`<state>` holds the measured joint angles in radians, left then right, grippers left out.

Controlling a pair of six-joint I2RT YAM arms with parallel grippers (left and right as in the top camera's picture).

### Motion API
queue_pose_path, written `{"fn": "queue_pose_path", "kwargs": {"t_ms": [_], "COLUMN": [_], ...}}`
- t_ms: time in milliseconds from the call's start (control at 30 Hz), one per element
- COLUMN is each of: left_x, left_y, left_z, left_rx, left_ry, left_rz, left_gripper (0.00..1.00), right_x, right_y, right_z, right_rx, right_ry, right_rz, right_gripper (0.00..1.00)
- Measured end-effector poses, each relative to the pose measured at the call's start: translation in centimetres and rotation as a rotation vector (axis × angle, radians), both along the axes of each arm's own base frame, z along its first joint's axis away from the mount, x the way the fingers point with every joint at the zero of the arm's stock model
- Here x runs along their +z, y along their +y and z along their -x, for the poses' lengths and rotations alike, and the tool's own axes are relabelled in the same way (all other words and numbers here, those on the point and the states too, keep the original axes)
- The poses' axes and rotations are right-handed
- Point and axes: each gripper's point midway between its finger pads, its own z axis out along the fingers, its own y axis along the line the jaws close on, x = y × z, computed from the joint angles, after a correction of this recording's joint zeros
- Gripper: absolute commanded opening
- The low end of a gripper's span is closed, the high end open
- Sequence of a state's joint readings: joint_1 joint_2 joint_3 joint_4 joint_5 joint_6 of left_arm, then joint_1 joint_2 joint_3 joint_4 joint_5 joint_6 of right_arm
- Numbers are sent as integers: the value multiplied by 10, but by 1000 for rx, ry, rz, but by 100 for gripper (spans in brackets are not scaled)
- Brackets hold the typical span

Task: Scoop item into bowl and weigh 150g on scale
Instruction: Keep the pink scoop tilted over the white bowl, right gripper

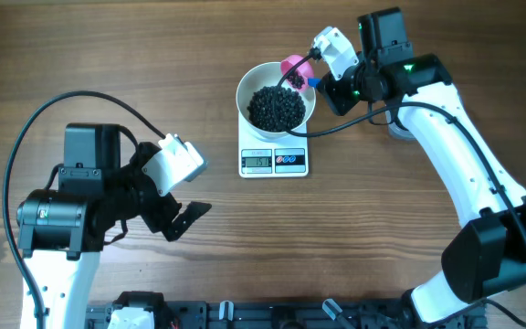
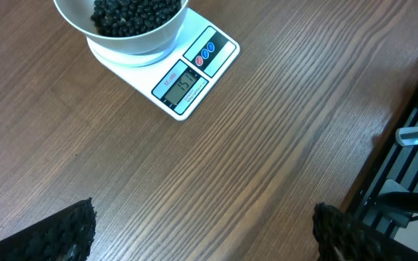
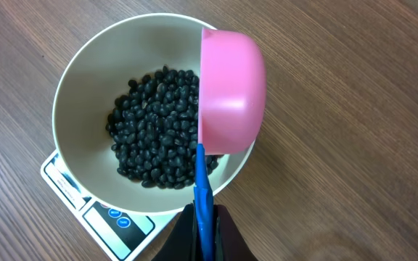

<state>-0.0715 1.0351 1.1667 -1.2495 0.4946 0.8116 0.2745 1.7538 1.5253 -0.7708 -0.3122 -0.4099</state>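
Item: small round black beans (image 3: 158, 127), a loose dark pile lying in the bottom of the bowl and covering most of its floor.

Container: round plain white bowl (image 3: 71, 94), upright, standing on the scale and covering the weighing platform.

Support: flat white rectangular kitchen scale (image 1: 274, 162) with grey digital display and red and blue buttons on its front strip. The display is lit; its digits are too small to read with certainty.

Tool: pink plastic scoop (image 3: 231, 90) with a thin blue handle, tipped on its side over the bowl's rim, its open mouth turned toward the beans.

Right gripper (image 3: 203, 217): fingers clamped tight on the scoop's blue handle, just beside the bowl.

Left gripper (image 1: 173, 219): jaws spread wide, holding nothing, over bare wood well apart from the scale, its wrist camera looking toward the display.

Surface: brown wood-grain table (image 1: 108, 55) bearing the scale.
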Motion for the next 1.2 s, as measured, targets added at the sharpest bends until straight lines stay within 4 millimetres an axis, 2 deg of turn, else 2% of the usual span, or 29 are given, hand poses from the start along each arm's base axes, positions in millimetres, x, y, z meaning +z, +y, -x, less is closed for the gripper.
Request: {"fn": "queue_pose_path", "kwargs": {"t_ms": [1200], "left_x": [0], "left_y": [0], "left_z": [0], "left_rx": [0], "left_ry": [0], "left_rz": [0], "left_gripper": [100], "right_x": [-1], "right_y": [-3], "right_z": [-1], "right_rx": [0], "right_ry": [-10], "right_rz": [27], "right_gripper": [5]}}
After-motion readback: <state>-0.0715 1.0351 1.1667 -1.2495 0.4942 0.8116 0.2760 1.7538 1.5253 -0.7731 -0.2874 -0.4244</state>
